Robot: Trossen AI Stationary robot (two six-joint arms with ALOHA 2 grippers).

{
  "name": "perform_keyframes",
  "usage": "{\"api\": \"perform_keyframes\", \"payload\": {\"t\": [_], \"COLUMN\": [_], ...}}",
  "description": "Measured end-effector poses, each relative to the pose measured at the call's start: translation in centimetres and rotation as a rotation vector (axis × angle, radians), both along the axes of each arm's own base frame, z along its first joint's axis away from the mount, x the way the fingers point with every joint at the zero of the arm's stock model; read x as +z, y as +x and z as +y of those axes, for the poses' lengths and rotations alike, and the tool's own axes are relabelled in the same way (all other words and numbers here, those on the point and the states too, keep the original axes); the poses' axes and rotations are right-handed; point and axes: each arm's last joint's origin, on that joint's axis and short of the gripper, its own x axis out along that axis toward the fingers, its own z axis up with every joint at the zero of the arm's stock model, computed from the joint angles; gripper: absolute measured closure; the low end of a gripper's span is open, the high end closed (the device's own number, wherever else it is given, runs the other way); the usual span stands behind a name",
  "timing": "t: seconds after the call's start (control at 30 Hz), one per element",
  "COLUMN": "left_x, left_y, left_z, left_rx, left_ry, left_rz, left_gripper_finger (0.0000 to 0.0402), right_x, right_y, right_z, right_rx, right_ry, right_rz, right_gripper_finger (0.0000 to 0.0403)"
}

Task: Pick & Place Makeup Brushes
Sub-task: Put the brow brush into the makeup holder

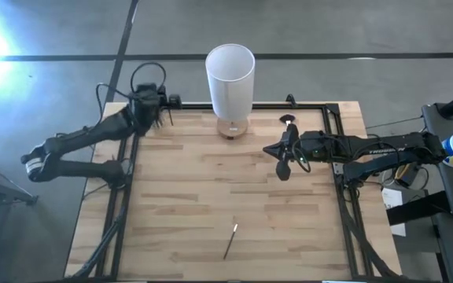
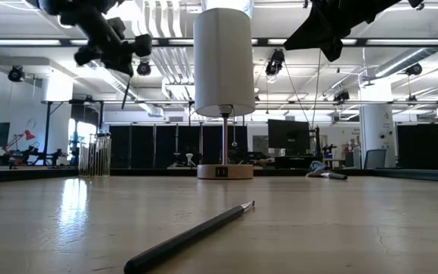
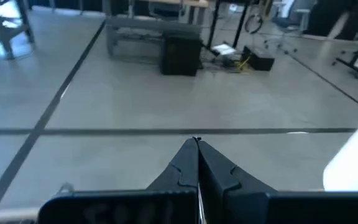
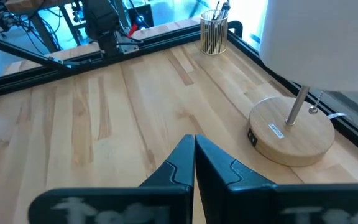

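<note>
**Ana:** High view has one brush [image 1: 230,240] alone on the table [image 1: 179,196], near the front edge, well apart from both arms. More brushes stand in the cup [image 4: 214,34] at the far left corner. The left gripper [image 1: 160,104] hangs over that corner and the right gripper [image 1: 283,165] is up in the air, near the lamp [image 1: 230,75]. The left jaws are clenched on a thin brush, the right jaws on nothing.

**Ben:** So what could go wrong?

**Ana:** I'd say a brush that thin and flat on the wood may roll or skid if one fingertip lands first. Jaws have to spread before coming down, or they just jab it. The right arm is close to the lamp, so a wide swing could knock it.

**Ben:** Anything you can't make out?

**Ana:** From above, the left gripper covers the cup. How many brushes it holds, I can't count. The low view shows something small lying at the far right, too blurred to name. The left wrist view sees mostly floor.
</note>
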Motion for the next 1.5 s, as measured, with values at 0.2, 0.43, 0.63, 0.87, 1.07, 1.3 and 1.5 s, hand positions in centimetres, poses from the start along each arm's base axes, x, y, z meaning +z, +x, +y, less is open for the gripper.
{"api": "perform_keyframes", "payload": {"t": [0.2, 0.43, 0.63, 0.87, 1.07, 1.3, 1.5], "left_x": [-0.6, -2.5, -4.3, -7.7, -10.3, -11.2, -11.8], "left_y": [-0.6, -1.2, -1.7, -2.9, -3.3, -3.1, -3.1], "left_z": [3.3, 5.1, 6.1, 6.3, 6.0, 6.4, 6.4], "left_rx": [0.097, 0.279, 0.340, 0.405, 0.374, 0.373, 0.360], "left_ry": [0.079, 0.113, 0.160, 0.128, 0.141, 0.131, 0.103], "left_rz": [0.056, 0.272, 0.249, 0.293, 0.261, 0.269, 0.229], "left_gripper_finger": [0.0401, 0.0401, 0.0401, 0.0401, 0.0402, 0.0402, 0.0401], "right_x": [0.0, 0.0, 0.0, 0.0, 0.0, 0.0, 0.0], "right_y": [0.0, 0.0, 0.0, 0.0, 0.0, 0.0, 0.0], "right_z": [0.0, 0.0, 0.0, 0.0, -0.1, -0.3, -0.4], "right_rx": [0.000, 0.000, 0.000, -0.001, -0.023, -0.035, -0.044], "right_ry": [0.000, 0.000, 0.000, -0.001, -0.011, -0.011, -0.006], "right_rz": [-0.001, -0.002, -0.001, -0.001, 0.000, 0.000, -0.002], "right_gripper_finger": [0.0394, 0.0394, 0.0394, 0.0394, 0.0394, 0.0394, 0.0394]}}
